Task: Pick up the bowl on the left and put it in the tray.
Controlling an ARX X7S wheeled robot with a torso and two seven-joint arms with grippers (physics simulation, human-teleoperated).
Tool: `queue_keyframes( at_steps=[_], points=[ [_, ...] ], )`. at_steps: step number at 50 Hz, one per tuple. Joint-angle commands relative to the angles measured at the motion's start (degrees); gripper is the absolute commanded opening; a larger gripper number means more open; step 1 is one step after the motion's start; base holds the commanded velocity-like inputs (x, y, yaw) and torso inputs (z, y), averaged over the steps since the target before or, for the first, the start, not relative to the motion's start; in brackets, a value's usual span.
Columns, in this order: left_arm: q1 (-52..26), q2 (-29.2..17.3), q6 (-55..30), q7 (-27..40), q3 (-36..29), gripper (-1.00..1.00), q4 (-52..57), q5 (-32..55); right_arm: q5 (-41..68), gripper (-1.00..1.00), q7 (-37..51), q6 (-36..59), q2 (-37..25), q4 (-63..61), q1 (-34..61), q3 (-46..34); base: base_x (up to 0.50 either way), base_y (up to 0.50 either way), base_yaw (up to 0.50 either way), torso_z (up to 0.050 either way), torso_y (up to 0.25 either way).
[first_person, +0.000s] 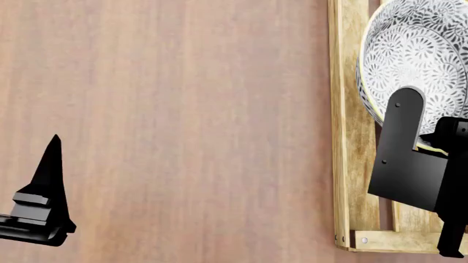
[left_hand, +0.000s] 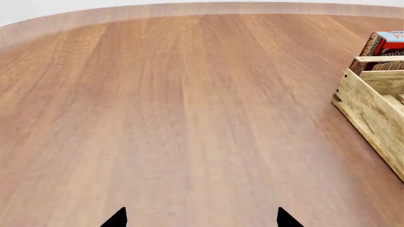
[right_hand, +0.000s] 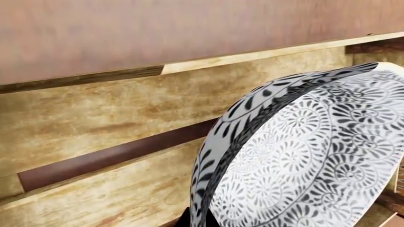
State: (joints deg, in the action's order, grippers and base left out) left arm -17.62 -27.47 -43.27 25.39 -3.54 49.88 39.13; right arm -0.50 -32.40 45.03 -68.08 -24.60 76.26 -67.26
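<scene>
The bowl [first_person: 418,55], white with a dense grey-black floral pattern, sits tilted inside the outline of the tray [first_person: 352,137], a light-wood slatted crate at the right edge of the head view. My right gripper [first_person: 422,140] is shut on the bowl's near rim, with one black finger [first_person: 404,118] lying on the inside. In the right wrist view the bowl [right_hand: 303,156] rises from the jaws above the tray's slats [right_hand: 94,123]; I cannot tell whether it touches them. My left gripper [left_hand: 202,219] is open over bare table, well left of the tray's end [left_hand: 372,104].
A brown wooden table [first_person: 183,109] fills the scene, and its curved far edge [left_hand: 189,9] shows in the left wrist view. A red-and-brown pudding box [left_hand: 385,45] stands just beyond the tray's end bar. One left finger [first_person: 47,175] shows at the head view's lower left.
</scene>
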Motion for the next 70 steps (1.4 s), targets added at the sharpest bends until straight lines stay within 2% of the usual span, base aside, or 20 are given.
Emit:
queue_keyframes(
  at_steps=[1,27,53,54,70],
  points=[
    [0.0,-0.2,0.1,0.2,-0.1,1.00,0.0,0.2,-1.3,-1.00,0.5,-0.6,0.1,0.2,-2.1,-0.5,0.00,0.00,0.00,0.000,0.000],
    [0.0,-0.6,0.9,0.5,-0.8,1.00,-0.7,0.0,-3.8,-1.00,-1.4,-0.9,2.5,5.9,-0.4,-1.4,0.00,0.00,0.00,0.000,-0.002],
    [-0.5,-1.1,0.7,1.2,-1.0,1.00,-0.5,0.8,-3.2,-1.00,-1.5,-0.7,2.7,5.5,-1.0,-1.2,0.00,0.00,0.00,0.000,-0.006],
    [-0.5,-1.1,0.6,1.2,-1.0,1.00,-0.5,0.8,-3.4,1.00,-1.5,-0.9,2.7,5.5,-0.9,-1.3,0.00,0.00,0.00,0.000,-0.011],
    [-0.5,-1.3,0.9,1.5,-1.3,1.00,-0.6,1.1,-3.2,1.00,-1.3,-0.8,2.0,4.7,-1.1,-0.8,0.00,0.00,0.00,0.000,-0.007]
  ],
)
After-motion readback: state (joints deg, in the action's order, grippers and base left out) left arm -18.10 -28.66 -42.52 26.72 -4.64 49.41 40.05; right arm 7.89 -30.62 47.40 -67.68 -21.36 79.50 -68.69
